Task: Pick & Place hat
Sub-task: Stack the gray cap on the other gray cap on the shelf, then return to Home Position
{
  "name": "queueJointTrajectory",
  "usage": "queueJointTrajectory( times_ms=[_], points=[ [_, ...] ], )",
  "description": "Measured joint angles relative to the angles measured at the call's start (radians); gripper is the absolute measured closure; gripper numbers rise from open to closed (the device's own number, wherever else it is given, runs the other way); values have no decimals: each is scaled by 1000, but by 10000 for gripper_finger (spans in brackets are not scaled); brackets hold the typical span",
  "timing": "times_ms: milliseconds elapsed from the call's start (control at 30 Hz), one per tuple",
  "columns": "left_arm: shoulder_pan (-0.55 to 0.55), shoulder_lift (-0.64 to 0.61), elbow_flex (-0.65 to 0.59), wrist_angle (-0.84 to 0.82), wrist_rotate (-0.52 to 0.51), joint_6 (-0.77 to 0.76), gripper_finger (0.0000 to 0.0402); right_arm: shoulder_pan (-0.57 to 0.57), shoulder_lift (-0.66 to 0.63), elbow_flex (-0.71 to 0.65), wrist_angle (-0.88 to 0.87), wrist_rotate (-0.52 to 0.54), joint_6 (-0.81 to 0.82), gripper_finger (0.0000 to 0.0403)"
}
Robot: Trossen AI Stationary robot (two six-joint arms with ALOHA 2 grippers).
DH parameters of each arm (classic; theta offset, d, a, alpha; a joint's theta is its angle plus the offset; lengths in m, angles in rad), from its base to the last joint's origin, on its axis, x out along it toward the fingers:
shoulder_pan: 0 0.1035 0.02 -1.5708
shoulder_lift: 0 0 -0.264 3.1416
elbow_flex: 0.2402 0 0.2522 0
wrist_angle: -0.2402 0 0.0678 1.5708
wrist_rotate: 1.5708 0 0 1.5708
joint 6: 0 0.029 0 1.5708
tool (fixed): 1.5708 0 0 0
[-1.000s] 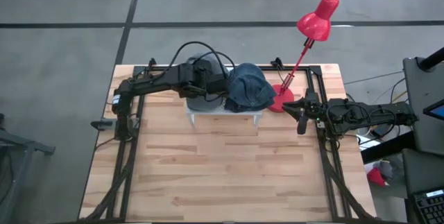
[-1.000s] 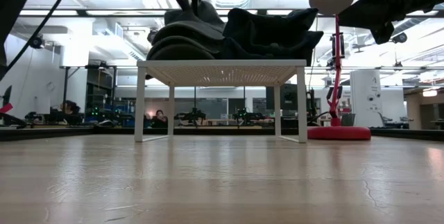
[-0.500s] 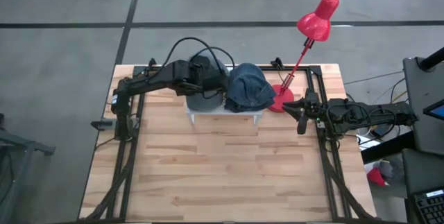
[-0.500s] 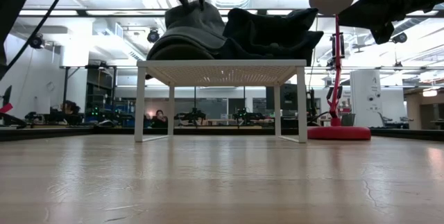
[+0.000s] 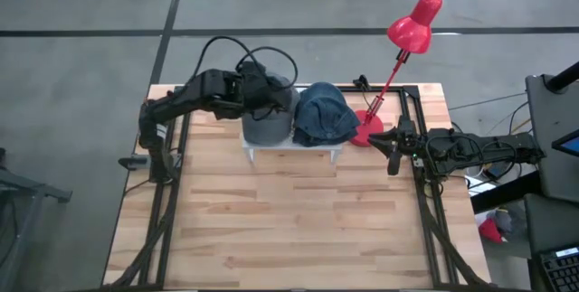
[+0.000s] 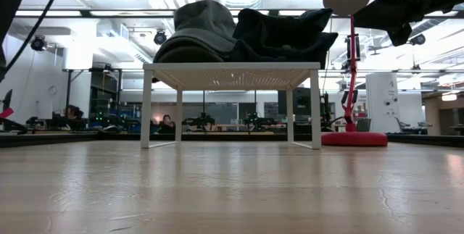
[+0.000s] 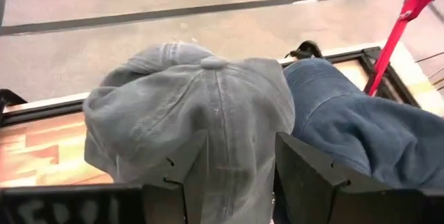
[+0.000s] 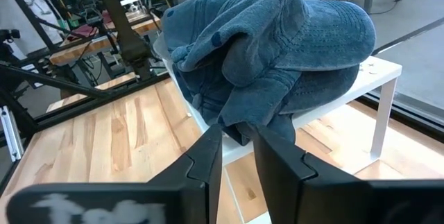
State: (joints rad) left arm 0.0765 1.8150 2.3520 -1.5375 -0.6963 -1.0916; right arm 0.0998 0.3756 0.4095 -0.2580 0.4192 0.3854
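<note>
Sitting on the small white stand (image 5: 291, 146) at the far side of the worktop (image 5: 289, 229), the grey hat (image 5: 268, 118) lies touching a blue hat (image 5: 326, 116) on its right. Your left gripper (image 7: 232, 175) hangs just above the grey hat's crown, jaws parted with the cloth showing between them and nothing held. If this is the hat you mean to pick, bring the jaws straight down over the crown seam and pinch a good fold of fabric, keeping clear of the blue hat so you don't drag it along. Lift vertically before moving away, so the brim clears the stand's edge. Your right gripper (image 8: 232, 158) waits near the red lamp (image 5: 402, 52) at the worktop's right edge, jaws slightly apart and empty.
</note>
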Motion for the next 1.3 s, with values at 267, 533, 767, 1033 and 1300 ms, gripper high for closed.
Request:
queueJointTrajectory(
  times_ms=[267, 533, 767, 1033, 1300],
  points=[
    [-32, -59, 0, -36, -59, 0, 241, 0, 0, 0, 0, 0, 0, 314],
    [-111, -136, -22, -34, -197, 103, 244, 0, 0, 0, 0, 0, 0, 328],
    [-152, -262, -203, -33, -225, 123, 261, 0, 0, 0, 0, 0, 0, 334],
    [-171, -474, -572, -34, -229, -54, 268, 0, 0, 0, 0, 0, 0, 321],
    [-201, -669, -859, 50, -237, -34, 269, 0, 0, 0, 0, 0, 0, 313]
  ],
)
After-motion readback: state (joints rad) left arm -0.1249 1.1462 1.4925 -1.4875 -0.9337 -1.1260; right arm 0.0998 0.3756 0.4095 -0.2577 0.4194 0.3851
